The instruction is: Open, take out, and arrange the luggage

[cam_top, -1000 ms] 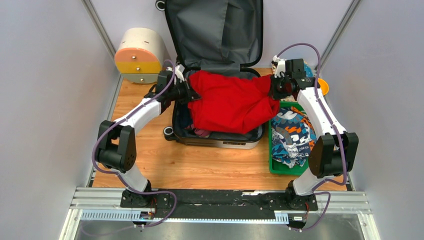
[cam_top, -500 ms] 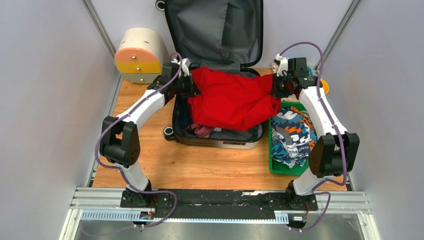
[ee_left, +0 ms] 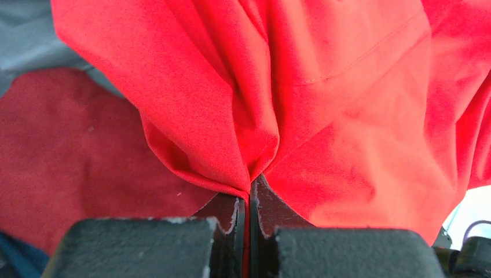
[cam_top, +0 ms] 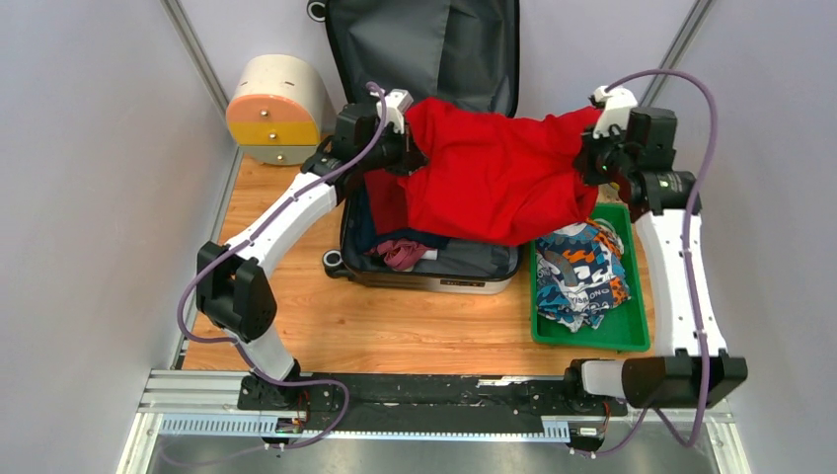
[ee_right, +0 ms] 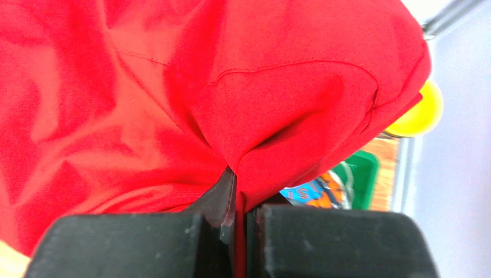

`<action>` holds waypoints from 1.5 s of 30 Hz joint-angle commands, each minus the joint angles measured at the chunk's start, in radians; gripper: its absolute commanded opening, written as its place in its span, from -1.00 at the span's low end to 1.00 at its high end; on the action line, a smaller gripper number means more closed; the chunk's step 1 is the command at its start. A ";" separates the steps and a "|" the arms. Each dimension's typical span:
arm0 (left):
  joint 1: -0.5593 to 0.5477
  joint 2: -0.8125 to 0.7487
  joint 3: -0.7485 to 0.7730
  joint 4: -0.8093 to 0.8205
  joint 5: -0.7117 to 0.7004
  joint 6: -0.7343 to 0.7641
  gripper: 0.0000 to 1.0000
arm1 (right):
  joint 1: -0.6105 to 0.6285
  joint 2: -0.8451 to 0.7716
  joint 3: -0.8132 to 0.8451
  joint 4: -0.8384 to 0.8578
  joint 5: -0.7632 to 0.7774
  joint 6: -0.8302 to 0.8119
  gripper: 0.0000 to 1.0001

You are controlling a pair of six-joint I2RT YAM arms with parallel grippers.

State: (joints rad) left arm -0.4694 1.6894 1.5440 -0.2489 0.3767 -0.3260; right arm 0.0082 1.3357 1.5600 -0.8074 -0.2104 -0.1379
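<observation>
Suitcase (cam_top: 464, 279) lying open mid-table, lid standing at the back, wheels pointing left, long axis running left-right | red garment (cam_top: 494, 178) hanging stretched above it | left gripper (ee_left: 250, 191) clenching its left corner | right gripper (ee_right: 237, 179) clenching its right corner

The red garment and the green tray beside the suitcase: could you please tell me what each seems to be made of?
Red garment: woven cloth, probably cotton-like, matte. It sags in soft folds and shows a stitched seam.
Green tray: likely moulded plastic, smooth with a slight sheen. Its rim looks rigid and uniform in colour.
</observation>
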 commanded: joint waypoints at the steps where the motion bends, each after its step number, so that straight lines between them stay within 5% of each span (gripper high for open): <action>1: -0.121 -0.028 0.061 0.077 0.051 0.031 -1.00 | -0.079 -0.099 0.000 0.024 0.153 -0.126 -1.00; 8: -0.406 0.081 0.074 0.140 0.054 0.041 -1.00 | -0.295 -0.110 -0.029 0.013 0.204 -0.268 -1.00; 15: -0.648 0.214 0.133 0.198 0.007 0.054 -1.00 | -0.438 -0.128 -0.138 0.080 0.047 -0.397 -1.00; 36: -0.807 0.420 0.102 0.519 -0.039 -0.074 -1.00 | -0.402 0.078 -0.299 0.278 -0.572 -0.443 -1.00; 41: -0.807 0.385 0.076 0.488 -0.024 -0.006 -0.29 | -0.369 0.123 -0.345 0.255 -0.593 -0.509 -1.00; 43: -0.804 0.357 0.065 0.445 -0.004 0.024 0.01 | -0.361 0.148 -0.341 0.252 -0.596 -0.505 -0.86; 45: -0.790 0.320 0.054 0.383 0.028 0.057 0.10 | -0.359 0.172 -0.318 0.222 -0.595 -0.494 -0.42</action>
State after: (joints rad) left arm -1.2541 2.1212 1.6131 0.1406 0.3019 -0.3447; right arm -0.3740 1.4742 1.2213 -0.5934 -0.7067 -0.6228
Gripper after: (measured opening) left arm 0.507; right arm 0.161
